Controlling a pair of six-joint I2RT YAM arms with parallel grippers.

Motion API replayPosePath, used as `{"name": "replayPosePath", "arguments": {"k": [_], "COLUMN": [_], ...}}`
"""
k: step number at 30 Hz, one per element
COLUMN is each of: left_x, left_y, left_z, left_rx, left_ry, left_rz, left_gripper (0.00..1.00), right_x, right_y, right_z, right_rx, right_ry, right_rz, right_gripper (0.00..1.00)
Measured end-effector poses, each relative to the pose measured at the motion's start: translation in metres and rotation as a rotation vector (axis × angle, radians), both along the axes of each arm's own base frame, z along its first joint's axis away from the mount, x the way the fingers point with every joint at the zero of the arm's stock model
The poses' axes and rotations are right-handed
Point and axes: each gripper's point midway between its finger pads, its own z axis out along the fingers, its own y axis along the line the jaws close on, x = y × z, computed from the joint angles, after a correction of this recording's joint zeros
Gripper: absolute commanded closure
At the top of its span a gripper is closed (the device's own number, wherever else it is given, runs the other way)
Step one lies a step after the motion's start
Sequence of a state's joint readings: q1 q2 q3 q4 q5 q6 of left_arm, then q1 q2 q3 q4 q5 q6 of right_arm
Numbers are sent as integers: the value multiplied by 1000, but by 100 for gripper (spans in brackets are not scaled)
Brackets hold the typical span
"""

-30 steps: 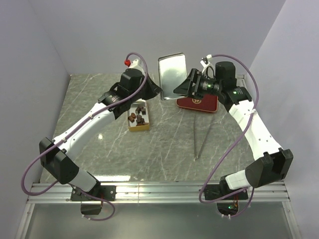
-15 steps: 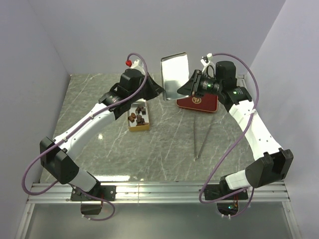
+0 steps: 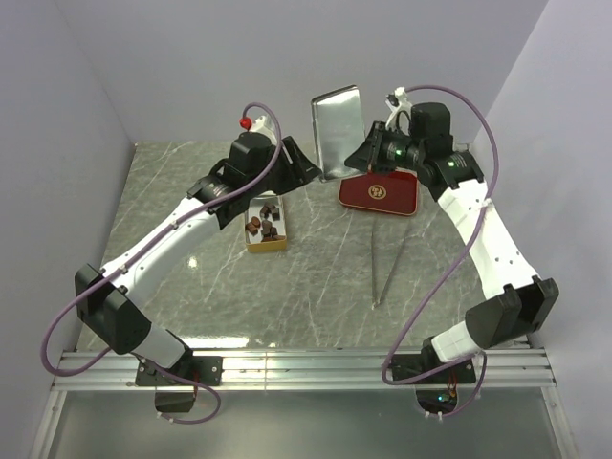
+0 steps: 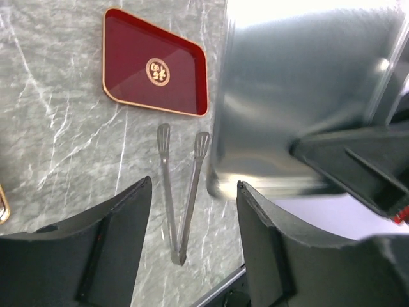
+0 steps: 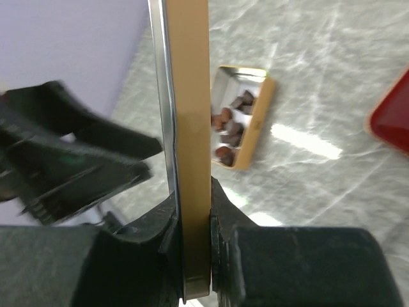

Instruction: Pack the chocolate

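Furthest left, the chocolate [image 3: 255, 227] lies as a few brown lumps inside the open gold tin [image 3: 266, 246] on the marble table [image 3: 172, 201]. Just beyond the tin, the left gripper [image 4: 192, 185] hovers with its fingers spread wide and nothing between them. Next comes the lid [image 3: 338, 132], standing nearly upright with its silver inside showing. The right gripper [image 5: 192, 217] is clamped on the lid's edge. Below it the red tray [image 3: 379, 191] lies flat, with metal tongs [image 4: 178, 249] nearer the arms' bases.
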State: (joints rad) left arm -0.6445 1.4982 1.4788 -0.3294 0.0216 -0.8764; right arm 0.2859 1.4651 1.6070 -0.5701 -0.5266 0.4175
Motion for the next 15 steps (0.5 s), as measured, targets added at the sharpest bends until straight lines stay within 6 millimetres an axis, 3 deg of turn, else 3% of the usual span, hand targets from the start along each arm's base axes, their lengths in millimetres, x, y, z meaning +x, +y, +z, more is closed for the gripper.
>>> {"name": "replayPosePath", "arguments": {"k": [5,12,15], "left_x": [-1,3,7], "left_y": [7,14,15], "left_z": [15,97,119], "left_rx": [7,-77,-102], "left_ry": [-6,-140,-176], "left_rz": [26,72,89], "left_gripper": [37,34,35], "right_x": [13,1,-4], "right_y": [5,19,23], "right_z": [-13,-46,-54], "right_rx": [-133,-298,-339], "right_ry": [-10,6,-7], "right_rz": [-7,42,59], "right_gripper": [95,95,95]}}
